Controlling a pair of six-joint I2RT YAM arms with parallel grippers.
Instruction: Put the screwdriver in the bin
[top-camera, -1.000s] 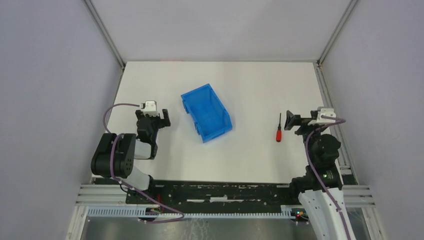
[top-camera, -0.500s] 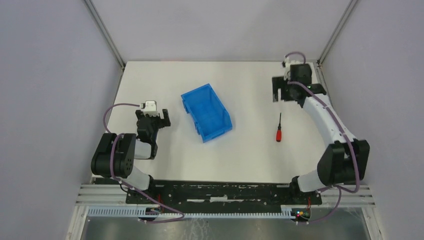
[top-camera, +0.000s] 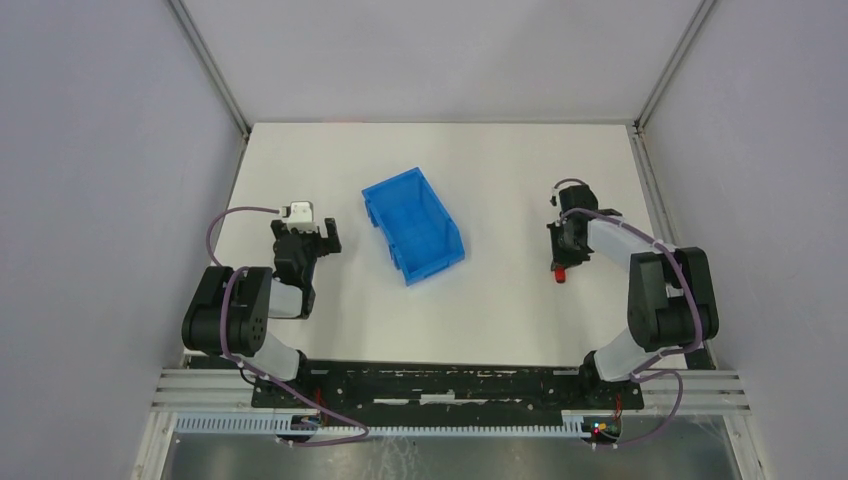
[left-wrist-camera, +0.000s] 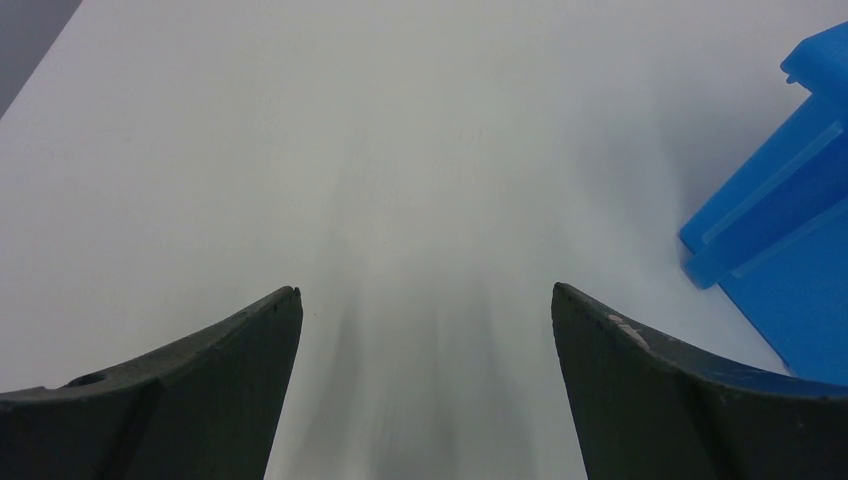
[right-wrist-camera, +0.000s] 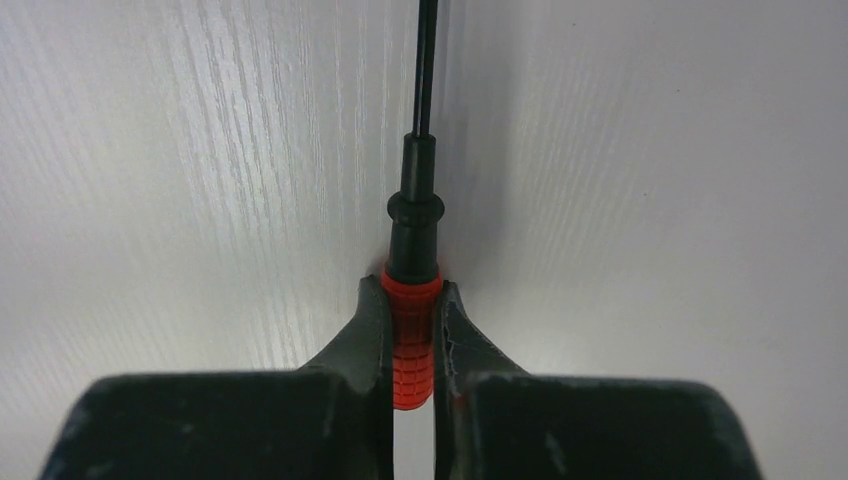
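Our right gripper now clamps the screwdriver handle (left gripper gapes idle); we can lift toward the bin at 9 o'clock

A bare strip of white bench runs between the small red-handled screwdriver, pinched in the right end effector, and the bright blue rectangular plastic bin, whose open top faces up. The left end effector, fingers spread, sits near the bin's left side, apart from it. Grey panel walls close the bench's left, right and far edges.
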